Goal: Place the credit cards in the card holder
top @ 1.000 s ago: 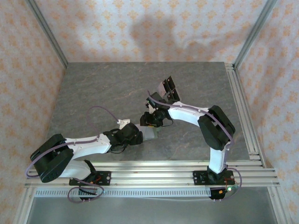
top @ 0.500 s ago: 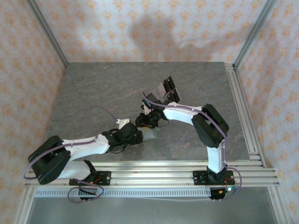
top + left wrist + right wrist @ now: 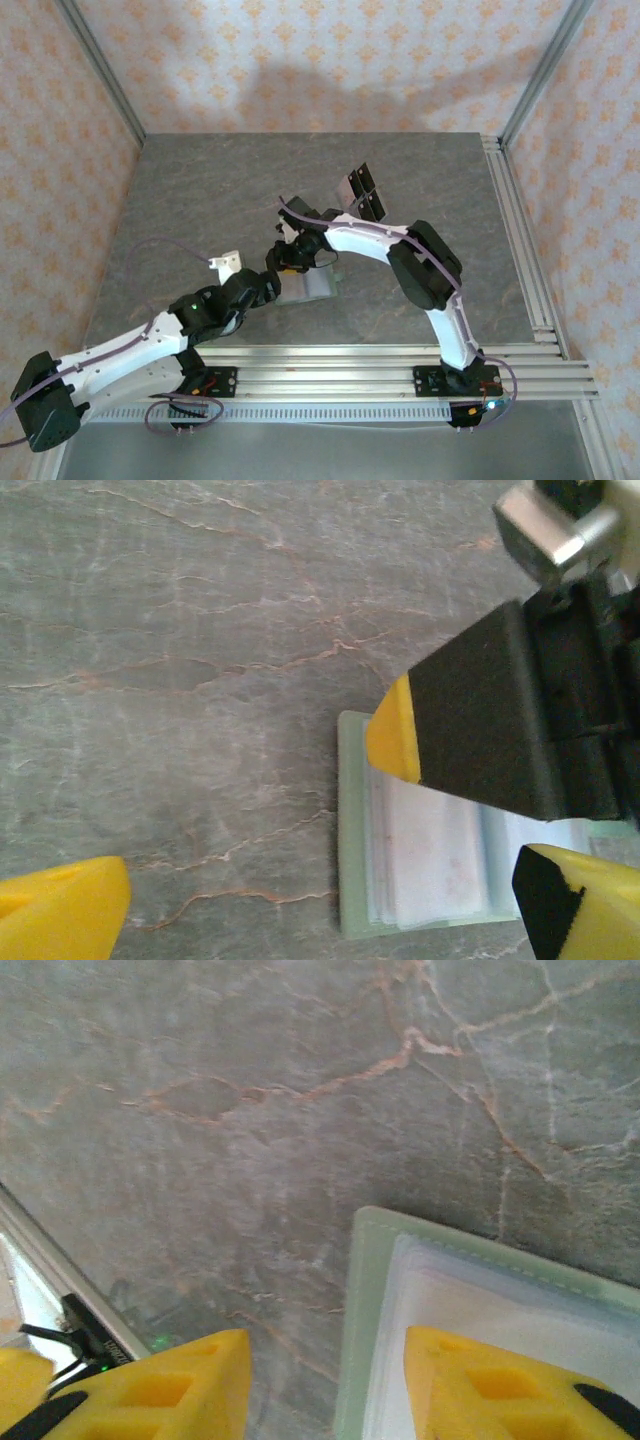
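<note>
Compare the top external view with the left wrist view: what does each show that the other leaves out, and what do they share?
Top external adds the black credit cards at the far side of the table, apart from the card holder, plus both arms whole. Left wrist adds close detail: the holder's pale inner sleeves and a yellow-tipped finger of the right tool above one corner of it. Shared: the holder lying open on the table, the left tool open beside it.
</note>
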Robot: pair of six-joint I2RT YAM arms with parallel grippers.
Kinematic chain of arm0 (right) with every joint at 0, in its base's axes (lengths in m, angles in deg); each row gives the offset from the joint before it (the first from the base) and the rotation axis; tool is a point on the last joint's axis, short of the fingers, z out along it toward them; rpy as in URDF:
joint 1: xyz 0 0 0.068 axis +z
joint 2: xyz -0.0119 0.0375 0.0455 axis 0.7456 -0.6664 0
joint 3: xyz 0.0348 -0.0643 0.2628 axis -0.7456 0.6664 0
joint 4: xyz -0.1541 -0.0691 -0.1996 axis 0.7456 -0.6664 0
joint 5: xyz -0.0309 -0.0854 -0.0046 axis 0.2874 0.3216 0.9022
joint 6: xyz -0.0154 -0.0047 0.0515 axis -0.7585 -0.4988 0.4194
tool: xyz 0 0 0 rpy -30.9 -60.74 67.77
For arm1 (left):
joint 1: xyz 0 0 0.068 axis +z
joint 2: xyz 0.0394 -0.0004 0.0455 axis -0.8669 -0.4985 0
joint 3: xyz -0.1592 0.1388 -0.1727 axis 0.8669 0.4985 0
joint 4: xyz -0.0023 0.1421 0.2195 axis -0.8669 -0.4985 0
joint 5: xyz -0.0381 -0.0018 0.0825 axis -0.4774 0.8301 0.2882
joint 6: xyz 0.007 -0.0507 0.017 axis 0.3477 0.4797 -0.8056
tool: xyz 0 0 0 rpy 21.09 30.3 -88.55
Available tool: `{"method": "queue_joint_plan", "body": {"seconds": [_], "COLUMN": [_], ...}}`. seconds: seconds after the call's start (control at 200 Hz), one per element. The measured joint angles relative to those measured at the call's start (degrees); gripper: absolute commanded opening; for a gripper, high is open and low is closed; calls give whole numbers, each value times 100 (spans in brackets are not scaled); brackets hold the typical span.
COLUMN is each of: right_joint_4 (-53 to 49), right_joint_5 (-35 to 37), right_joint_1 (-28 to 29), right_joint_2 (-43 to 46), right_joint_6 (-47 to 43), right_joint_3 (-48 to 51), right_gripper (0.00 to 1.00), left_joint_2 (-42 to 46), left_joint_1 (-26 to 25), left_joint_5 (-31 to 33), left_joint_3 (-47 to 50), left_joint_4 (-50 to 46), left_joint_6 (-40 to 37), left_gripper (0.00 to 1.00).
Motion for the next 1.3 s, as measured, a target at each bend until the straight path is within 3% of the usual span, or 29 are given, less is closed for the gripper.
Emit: {"method": "queue_joint_plan", "body": {"seconds": [0.23,0.375,0.47,0.616,0.741,0.916,1.096,1.301], "right_joint_4": [-483,-726,-1054,-1733,-2470,-3150,-3600,-3744], "right_joint_5": [-13,138,509,1663,2710,3622,4063,4256], "right_joint_1": [-44,-372,-839,-1567,-1856,-1864,-1871,-1875], "right_joint_2": [-90,249,544,586,140,-841,-1576,-1722], "right_joint_6": [-201,-350,-542,-1071,-1582,-2103,-2413,-2577], "right_joint_3": [-411,-682,-1014,-1961,-3093,-4186,-4579,-4721], "right_gripper": [44,44,43,43,40,37,34,34], "left_joint_2": [-98,-590,-1027,-1674,-2199,-2811,-3091,-3143], "left_joint_1": [0,0,2,52,214,439,601,654], "left_joint_5": [96,101,79,28,-79,-225,-348,-376], "left_joint_3": [13,-9,-162,-664,-1106,-1526,-1644,-1646], "left_joint_4": [-162,-157,-166,-162,-175,-227,-278,-297], "left_joint_6": [26,13,-33,-188,-334,-544,-680,-752], "left_gripper": [100,100,100,100,100,100,100,100]}}
